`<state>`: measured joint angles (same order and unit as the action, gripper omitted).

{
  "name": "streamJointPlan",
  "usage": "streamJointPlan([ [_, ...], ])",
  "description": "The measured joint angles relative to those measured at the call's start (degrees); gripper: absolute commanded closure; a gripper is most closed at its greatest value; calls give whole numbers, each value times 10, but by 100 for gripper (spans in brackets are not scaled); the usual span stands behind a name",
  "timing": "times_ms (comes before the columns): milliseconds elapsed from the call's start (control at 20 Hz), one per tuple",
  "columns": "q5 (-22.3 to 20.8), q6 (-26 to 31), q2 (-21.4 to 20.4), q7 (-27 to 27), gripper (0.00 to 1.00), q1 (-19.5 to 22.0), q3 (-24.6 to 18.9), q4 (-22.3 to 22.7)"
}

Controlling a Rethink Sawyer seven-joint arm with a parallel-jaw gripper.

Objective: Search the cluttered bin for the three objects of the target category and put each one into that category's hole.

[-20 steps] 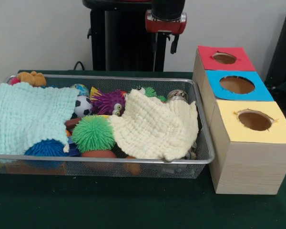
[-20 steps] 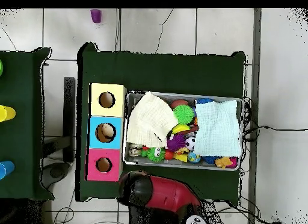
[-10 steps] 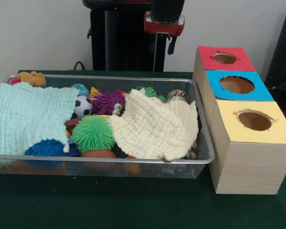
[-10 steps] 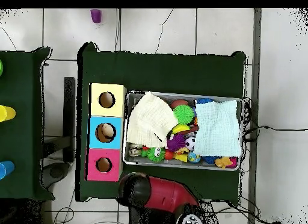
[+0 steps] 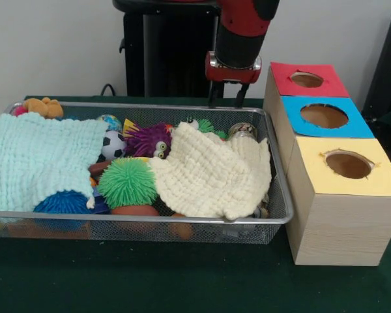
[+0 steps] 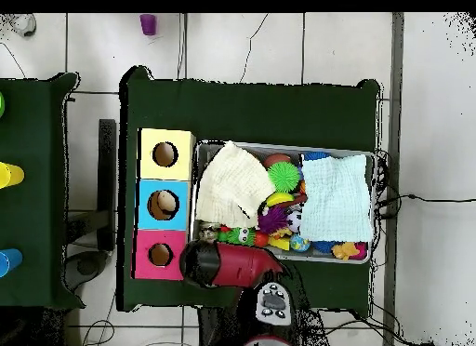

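The wire-mesh bin (image 5: 182,220) holds a mint cloth (image 5: 39,160), a cream cloth (image 5: 212,173), a green spiky ball (image 5: 127,182), a purple fuzzy toy with eyes (image 5: 146,139), a soccer ball (image 5: 113,145), a blue spiky ball (image 5: 62,202) and an orange plush (image 5: 44,106). My gripper (image 5: 226,99) hangs open and empty just above the bin's far rim, near its right end. In the overhead view the red arm (image 6: 228,265) covers the bin's (image 6: 279,145) lower left corner and hides the gripper.
Three wooden boxes with holes stand in a row beside the bin: red top (image 5: 283,75), blue top (image 5: 293,120), yellow top (image 5: 313,176). In the overhead view they lie left of the bin, the yellow one (image 6: 149,142) farthest from the base. A second green table (image 6: 28,175) stands at the left.
The arm has swung out from the pedestal over the bin's corner by the red box. The gripper has come down from the picture's top to just above the bin's far rim.
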<state>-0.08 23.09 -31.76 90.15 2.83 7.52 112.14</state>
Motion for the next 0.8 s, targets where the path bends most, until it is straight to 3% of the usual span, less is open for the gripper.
streamJointPlan([
  [800,0,101,88,0,0,24,1,-79],
])
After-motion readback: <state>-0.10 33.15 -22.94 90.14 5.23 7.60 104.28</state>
